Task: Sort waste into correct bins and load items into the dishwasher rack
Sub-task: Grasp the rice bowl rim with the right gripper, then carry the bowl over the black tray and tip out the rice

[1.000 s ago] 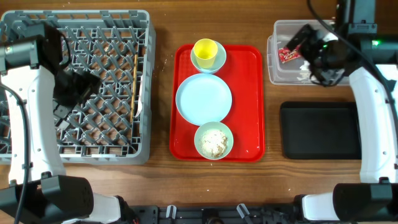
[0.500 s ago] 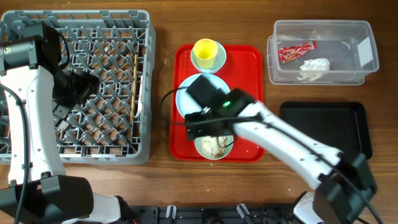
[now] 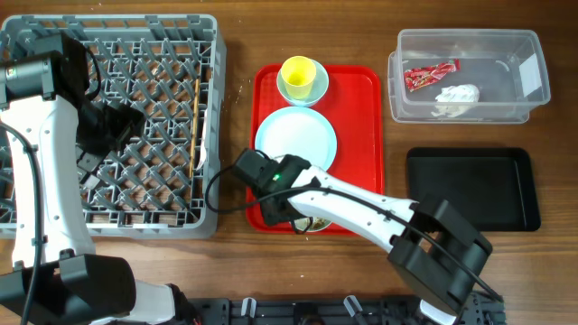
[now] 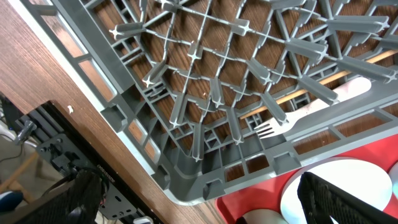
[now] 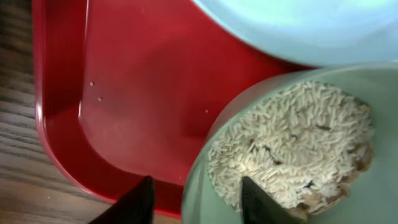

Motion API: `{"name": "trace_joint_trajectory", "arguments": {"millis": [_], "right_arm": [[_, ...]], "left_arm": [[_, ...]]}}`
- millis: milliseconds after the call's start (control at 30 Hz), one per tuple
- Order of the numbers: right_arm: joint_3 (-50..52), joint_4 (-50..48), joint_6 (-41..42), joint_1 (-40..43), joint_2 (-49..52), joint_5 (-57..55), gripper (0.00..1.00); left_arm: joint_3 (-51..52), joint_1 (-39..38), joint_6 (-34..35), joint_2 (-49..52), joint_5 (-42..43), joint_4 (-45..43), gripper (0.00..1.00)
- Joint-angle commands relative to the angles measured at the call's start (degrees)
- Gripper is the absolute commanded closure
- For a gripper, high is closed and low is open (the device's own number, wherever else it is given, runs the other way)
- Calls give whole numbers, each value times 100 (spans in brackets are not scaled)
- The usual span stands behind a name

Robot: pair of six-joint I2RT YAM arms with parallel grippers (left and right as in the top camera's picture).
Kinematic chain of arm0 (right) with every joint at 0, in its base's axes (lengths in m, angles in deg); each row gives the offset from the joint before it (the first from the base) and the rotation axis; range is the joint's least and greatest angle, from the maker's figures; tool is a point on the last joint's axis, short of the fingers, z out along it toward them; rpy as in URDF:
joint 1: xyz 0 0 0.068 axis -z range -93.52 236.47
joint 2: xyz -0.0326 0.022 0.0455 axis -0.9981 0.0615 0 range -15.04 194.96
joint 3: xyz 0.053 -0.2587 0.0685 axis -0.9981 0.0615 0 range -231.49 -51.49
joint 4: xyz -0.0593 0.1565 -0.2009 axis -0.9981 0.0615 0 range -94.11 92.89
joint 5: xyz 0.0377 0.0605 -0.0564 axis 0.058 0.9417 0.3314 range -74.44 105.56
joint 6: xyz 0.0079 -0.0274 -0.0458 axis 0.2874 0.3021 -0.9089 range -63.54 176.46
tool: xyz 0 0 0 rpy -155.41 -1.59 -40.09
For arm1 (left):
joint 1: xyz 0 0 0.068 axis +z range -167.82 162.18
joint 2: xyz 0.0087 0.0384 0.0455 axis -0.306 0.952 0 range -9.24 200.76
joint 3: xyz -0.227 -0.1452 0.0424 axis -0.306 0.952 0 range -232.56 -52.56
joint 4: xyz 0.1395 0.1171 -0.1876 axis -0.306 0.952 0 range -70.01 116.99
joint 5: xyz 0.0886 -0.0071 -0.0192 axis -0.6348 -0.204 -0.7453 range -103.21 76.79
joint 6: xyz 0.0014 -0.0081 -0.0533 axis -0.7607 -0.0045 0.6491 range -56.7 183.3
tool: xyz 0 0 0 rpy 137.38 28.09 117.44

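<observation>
The right gripper [image 5: 196,202] is open and holds nothing. Its two dark fingertips straddle the near rim of a small pale blue-green bowl [image 5: 373,199], one over the heap of beige crumbly food [image 5: 292,143] inside it and one over the floor of the red plastic tray [image 5: 124,93]. Only the right wrist view shows this. From overhead the right arm covers that bowl almost entirely, so the gripper and the food are hidden there.

The round pale blue plate [image 3: 298,135] lies just beyond on the red tray, and the small yellow cup [image 3: 298,72] sits in a second pale bowl [image 3: 312,90] at the far end.

The left gripper [image 4: 211,199] is spread wide and empty above the large grey plastic dishwasher rack [image 3: 54,217]. Its wrist view picks out a white fork [image 4: 311,106] lying beside the thin wooden stick [image 4: 373,62] among the pegs. Overhead, the stick [image 3: 196,117] is plain but the fork is hard to make out.

On the wooden table [image 3: 235,54], the clear plastic rectangular tub [image 3: 533,45] holds the small red printed wrapper [image 3: 431,74] and the crumpled white scrap [image 3: 456,95]. The shallow black rectangular tray [image 3: 470,190] sits beside it.
</observation>
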Motion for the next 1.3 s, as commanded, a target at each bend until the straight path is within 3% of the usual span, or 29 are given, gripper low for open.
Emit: {"name": "trace_joint_trajectory", "arguments": {"millis": [0,200,433,833,1033,1267], "right_arm": [[9,7,37,-208,83,-199,63],[9,72,44,-343,297,-376,72],[-20,247,59,-343,313,-660,96],[-656,1598,898,-107,313,-1596,95],[-1414,2544,1198,791,251,-1639,96],[-1488,2988,1147,2660,-605,-1475,96]], "left_arm": [[-26,26,-4,-72,-17,13,0],[-26,26,-4,-72,-17,13,0],[-26,26,-4,-72,-17,13,0],[-26,26,-4,-72,-17,13,0],[-26,26,-4,-72,-17,13,0],[-26,26,-4,-72,-17,13,0]]}}
